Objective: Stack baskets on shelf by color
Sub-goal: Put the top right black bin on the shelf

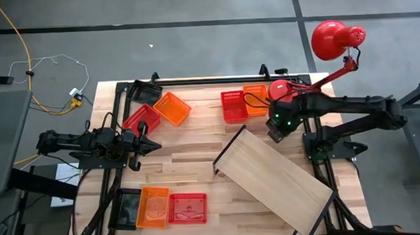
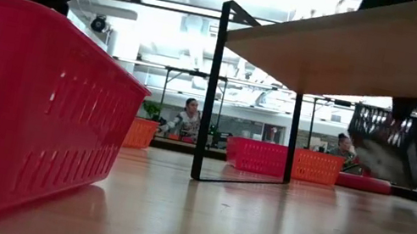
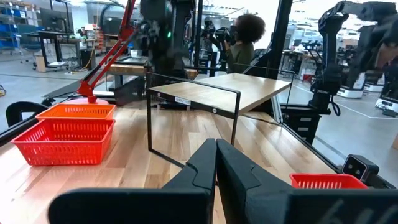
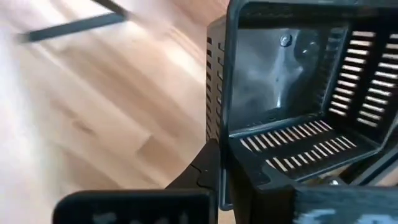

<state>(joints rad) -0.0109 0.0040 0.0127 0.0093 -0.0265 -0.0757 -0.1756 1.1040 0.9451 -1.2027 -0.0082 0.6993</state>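
My right gripper (image 1: pixel 276 130) is shut on a black basket (image 4: pixel 292 93) just beyond the far end of the pale shelf board (image 1: pixel 274 173). The shelf lies slantwise on the table's right half, its black bracket (image 1: pixel 225 151) toward the middle. The held basket also shows in the low view (image 2: pixel 393 145), off the tabletop. My left gripper (image 1: pixel 152 144) is shut and empty at the table's left, beside a red basket (image 1: pixel 142 119). An orange basket (image 1: pixel 172 108) and a black basket (image 1: pixel 145 91) lie beyond it. A red basket (image 1: pixel 232 106) and an orange basket (image 1: pixel 255 99) sit side by side at the far middle. My right gripper holds the black basket by a side wall near a corner (image 4: pixel 217 143). One finger (image 4: pixel 205 171) lies on the wall's outside; the other is inside the basket. The basket is lifted clear of the table and tilted, its open side toward the wrist.
A black basket (image 1: pixel 128 207), an orange basket (image 1: pixel 155 207) and a red basket (image 1: pixel 188 208) stand in a row at the near left. A red desk lamp (image 1: pixel 335 39) stands with its round base (image 1: pixel 280 91) at the far right. People sit in the room behind.
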